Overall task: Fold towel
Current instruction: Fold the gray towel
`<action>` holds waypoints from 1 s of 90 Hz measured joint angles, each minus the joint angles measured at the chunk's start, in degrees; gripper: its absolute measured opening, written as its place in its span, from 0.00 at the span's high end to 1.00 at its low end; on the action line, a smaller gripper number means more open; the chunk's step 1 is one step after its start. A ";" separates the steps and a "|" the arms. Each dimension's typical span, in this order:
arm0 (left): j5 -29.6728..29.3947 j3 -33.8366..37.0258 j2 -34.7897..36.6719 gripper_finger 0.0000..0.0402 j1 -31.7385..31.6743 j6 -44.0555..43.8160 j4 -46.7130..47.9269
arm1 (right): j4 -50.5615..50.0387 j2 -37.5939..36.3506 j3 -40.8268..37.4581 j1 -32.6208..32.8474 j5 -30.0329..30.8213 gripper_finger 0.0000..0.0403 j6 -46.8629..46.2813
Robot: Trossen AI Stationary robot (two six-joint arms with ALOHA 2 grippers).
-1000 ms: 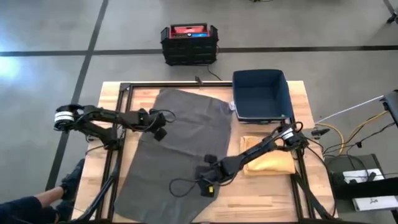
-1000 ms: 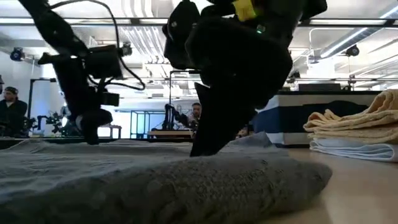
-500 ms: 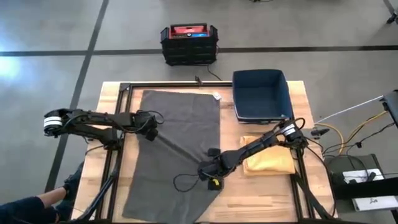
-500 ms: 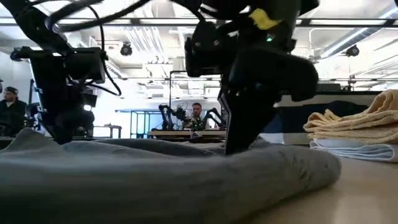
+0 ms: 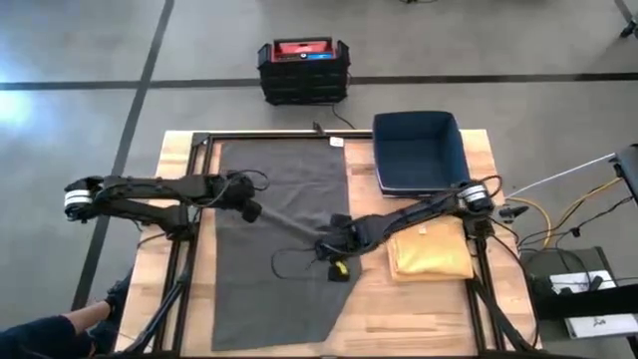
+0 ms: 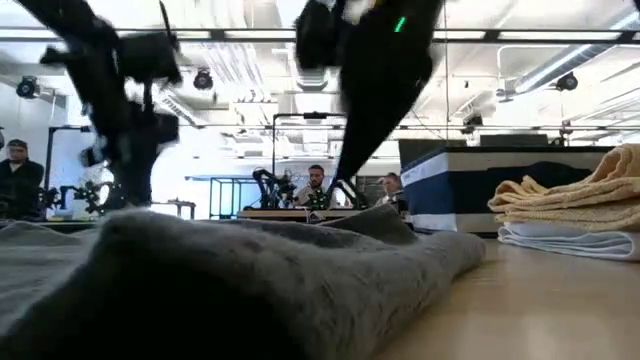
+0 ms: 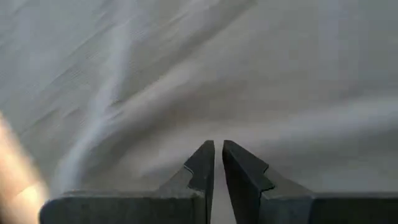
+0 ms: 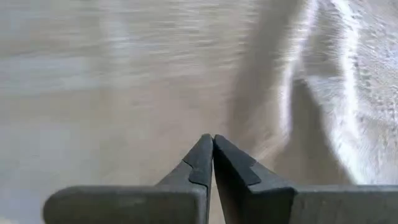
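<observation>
Grey towel [image 5: 284, 239] lies spread across the table [image 5: 444, 319]. Left gripper [image 5: 251, 210] and right gripper [image 5: 327, 249], both pinched nearly closed, appear to hold cloth. We judge the thin pinches may slip, collapsing the fold unevenly.

The floor [image 5: 80, 60] was gray with dark lines across it. A black crate [image 5: 303, 70] sat on it. Long lights [image 6: 560, 60] hung from the ceiling, and people [image 6: 316, 188] sat far back.
</observation>
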State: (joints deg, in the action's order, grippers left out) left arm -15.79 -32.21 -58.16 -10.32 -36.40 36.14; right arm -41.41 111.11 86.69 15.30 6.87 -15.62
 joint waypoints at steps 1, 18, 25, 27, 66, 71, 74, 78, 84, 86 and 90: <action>0.25 -0.35 0.27 0.95 0.77 -0.13 -0.17 | 0.03 -0.40 -0.01 0.52 -0.03 1.00 -0.32; 0.90 -4.48 0.65 0.95 16.71 -3.70 -3.36 | 0.19 -3.00 -1.46 10.62 0.31 1.00 -8.87; 0.62 -4.76 -1.39 0.95 22.75 -6.33 -7.29 | 0.25 -2.35 -3.87 14.66 0.47 1.00 -11.26; 0.50 -4.70 -2.07 0.95 24.19 -7.15 -8.31 | 0.62 -1.77 -4.44 15.66 0.59 1.00 -12.06; -0.69 -8.33 -25.87 0.95 36.81 -11.31 -27.56 | 15.77 5.83 -13.01 21.19 12.21 1.00 -28.39; -0.71 -9.69 -29.57 0.95 37.33 -11.09 -28.68 | 17.06 5.98 -13.04 21.13 14.77 1.00 -28.32; -0.61 -10.75 -31.90 0.95 37.66 -11.04 -29.95 | 18.21 6.15 -13.06 20.79 16.14 1.00 -28.06; -0.53 -11.96 -34.62 0.95 37.96 -11.02 -30.61 | 18.98 6.23 -13.04 20.25 17.03 1.00 -27.87; -0.18 -14.10 -38.73 0.95 38.30 -11.00 -30.46 | 19.53 6.38 -13.10 19.33 18.88 1.00 -26.88; 0.00 -14.94 -40.08 0.95 38.43 -10.97 -30.68 | 19.86 6.40 -13.13 19.09 18.87 1.00 -26.45; -0.43 -16.48 -42.33 0.95 38.72 -10.82 -30.80 | 21.14 6.45 -13.15 18.58 19.43 1.00 -25.16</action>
State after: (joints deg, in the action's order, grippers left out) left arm -16.22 -48.70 -100.50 28.40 -47.23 5.34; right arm -20.27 117.56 73.54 33.89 26.30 -40.79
